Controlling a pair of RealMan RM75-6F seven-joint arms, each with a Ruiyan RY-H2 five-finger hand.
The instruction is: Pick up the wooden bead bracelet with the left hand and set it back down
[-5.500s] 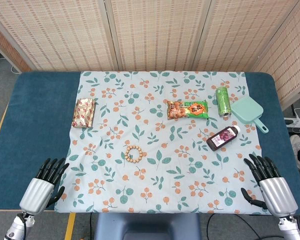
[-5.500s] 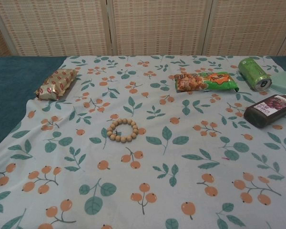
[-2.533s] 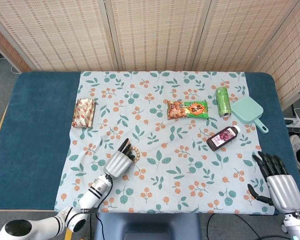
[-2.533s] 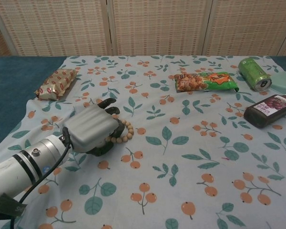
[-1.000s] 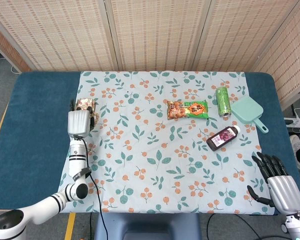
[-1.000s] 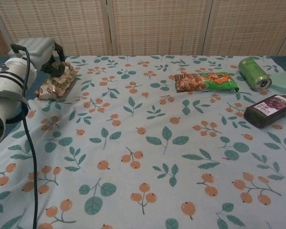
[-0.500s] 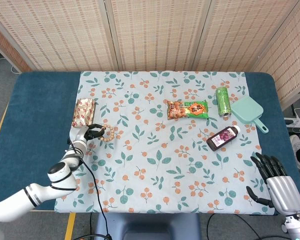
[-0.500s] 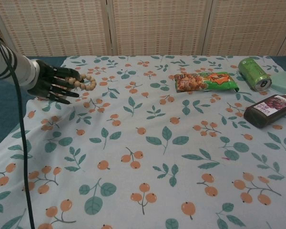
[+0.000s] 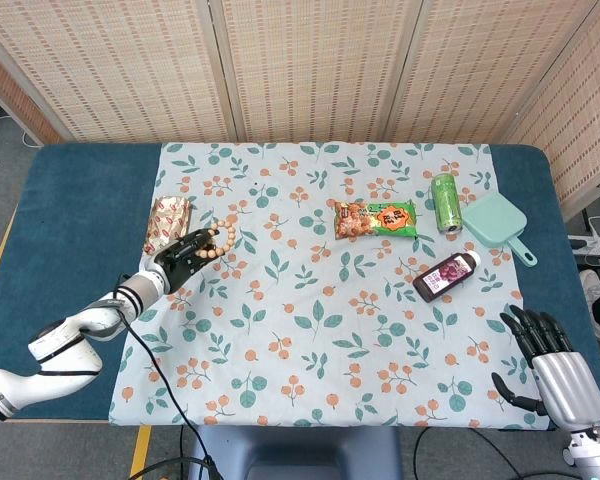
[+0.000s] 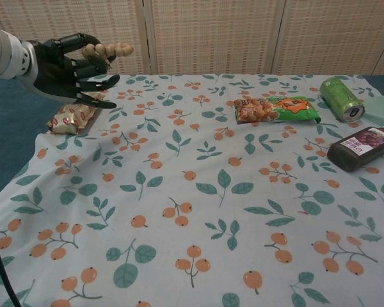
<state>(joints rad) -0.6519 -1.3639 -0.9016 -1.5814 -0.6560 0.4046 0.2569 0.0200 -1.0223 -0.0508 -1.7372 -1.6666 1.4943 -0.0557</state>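
Observation:
My left hand is raised above the left side of the floral cloth, palm turned up. It holds the wooden bead bracelet, whose pale round beads drape over the dark fingers. The bracelet is off the table. My right hand hovers above the near right corner of the table with its fingers apart and nothing in them; the chest view does not show it.
A red-and-gold snack packet lies just beyond my left hand. Farther right are an orange-and-green snack bag, a green can, a dark bottle and a mint dustpan.
My left hand has risen with the bracelet and shifted well toward the far side. The right hand has stayed put.

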